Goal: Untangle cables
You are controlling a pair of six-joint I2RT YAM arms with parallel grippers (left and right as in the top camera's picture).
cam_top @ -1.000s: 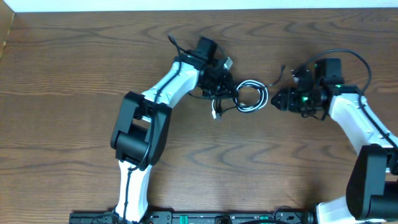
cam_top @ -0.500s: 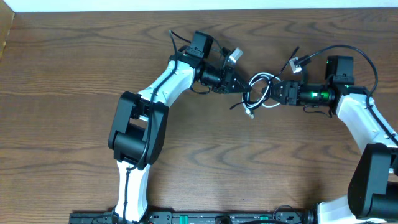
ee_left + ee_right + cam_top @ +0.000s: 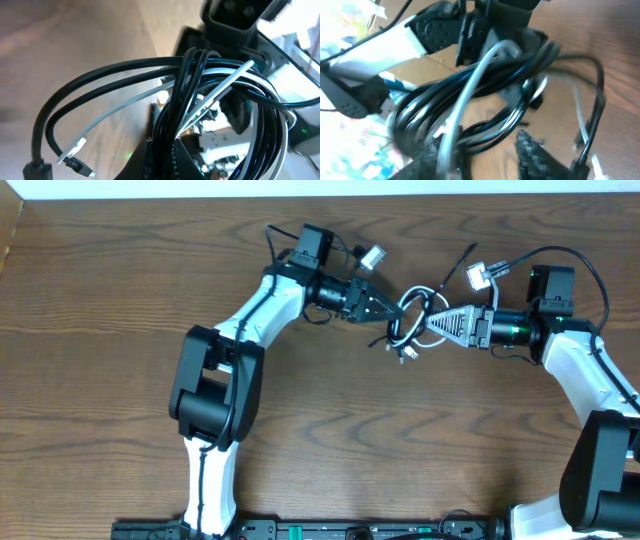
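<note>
Two cables hang as one tangled coil between your arms, above the far middle of the worktop [image 3: 100,400]. The black cable [image 3: 401,330] makes several loops. The white cable [image 3: 419,296] runs through those loops and crosses them.

Your left pincer [image 3: 380,309] is closed, with its tip at the left edge of the coil. In the left wrist view the black cable [image 3: 100,80] bunches right in front of the fingers and looks pinched there. The white cable [image 3: 120,107] trails down to a small pale plug [image 3: 70,150] at the lower left, with a black plug [image 3: 35,170] just beside it.

Your right pincer [image 3: 428,328] points at the coil from the other side. In the right wrist view its two textured fingers [image 3: 535,150] stand apart. The black cable [image 3: 435,100] lies between them and over the left one, and bare wood shows in the gap. The white cable [image 3: 470,85] arcs over the bundle. You cannot tell from here whether either pad presses on a strand.
</note>
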